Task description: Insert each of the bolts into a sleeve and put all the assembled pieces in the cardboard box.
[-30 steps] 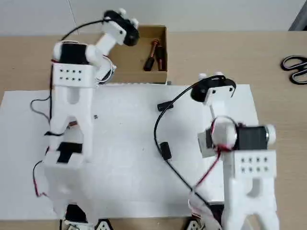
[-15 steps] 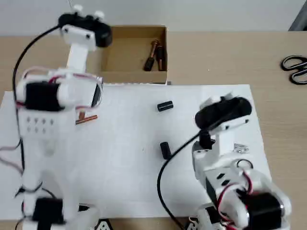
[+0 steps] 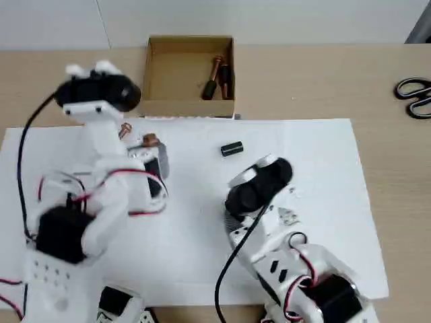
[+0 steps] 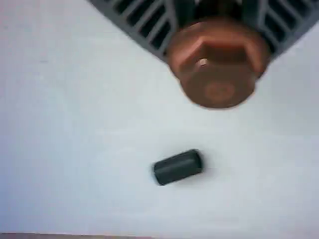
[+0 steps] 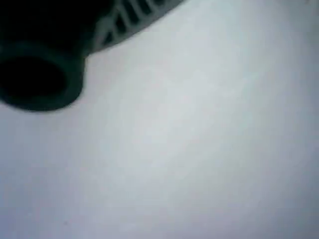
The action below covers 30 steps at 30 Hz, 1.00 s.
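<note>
Left wrist view: a copper bolt (image 4: 217,69), its hexagon head toward the camera, is clamped between the ribbed grey jaws of the left tool (image 4: 215,22). Beyond it a short black sleeve (image 4: 178,167) lies on its side on white paper (image 4: 75,124). Right wrist view: the right tool (image 5: 65,40) grips a second sleeve (image 5: 35,74), open end facing the camera. High view: the cardboard box (image 3: 188,108), top centre on the table (image 3: 323,81), holds two assembled pieces (image 3: 219,77).

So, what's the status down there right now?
Left gripper shut on a copper bolt. Right gripper shut on a black sleeve. Second sleeve loose on the white sheet, assembled pieces in the cardboard box. Nothing blocking.
</note>
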{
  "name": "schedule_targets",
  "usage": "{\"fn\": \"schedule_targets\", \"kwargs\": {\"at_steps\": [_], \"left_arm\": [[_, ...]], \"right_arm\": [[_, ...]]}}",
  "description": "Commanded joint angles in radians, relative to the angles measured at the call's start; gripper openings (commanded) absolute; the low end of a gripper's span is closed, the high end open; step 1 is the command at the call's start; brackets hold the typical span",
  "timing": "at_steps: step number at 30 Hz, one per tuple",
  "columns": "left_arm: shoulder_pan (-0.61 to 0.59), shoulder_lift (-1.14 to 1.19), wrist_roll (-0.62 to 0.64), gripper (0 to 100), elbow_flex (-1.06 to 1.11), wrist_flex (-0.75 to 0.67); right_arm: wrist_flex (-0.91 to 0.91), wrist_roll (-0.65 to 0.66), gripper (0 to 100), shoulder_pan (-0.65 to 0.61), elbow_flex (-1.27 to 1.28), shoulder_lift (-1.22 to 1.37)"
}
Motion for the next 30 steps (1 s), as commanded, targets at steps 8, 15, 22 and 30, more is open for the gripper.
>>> {"fn": "schedule_targets", "kwargs": {"at_steps": [8,15,22,30], "left_arm": [[0.103,-0.173,0.089,1,0.156,-0.129],[0.137,-0.232,0.152,1,0.16,-0.132],[0.141,-0.252,0.226,1,0.162,-0.155],[0.141,-0.252,0.222,1,0.271,-0.282]], "right_arm": [[-0.074,-0.017,0.3,-0.087,0.046,-0.013],[-0.076,-0.017,0.3,-0.087,0.061,-0.01],[-0.165,-0.015,0.3,-0.088,0.123,-0.005],[-0.188,-0.014,0.3,-0.17,0.123,-0.005]]}}
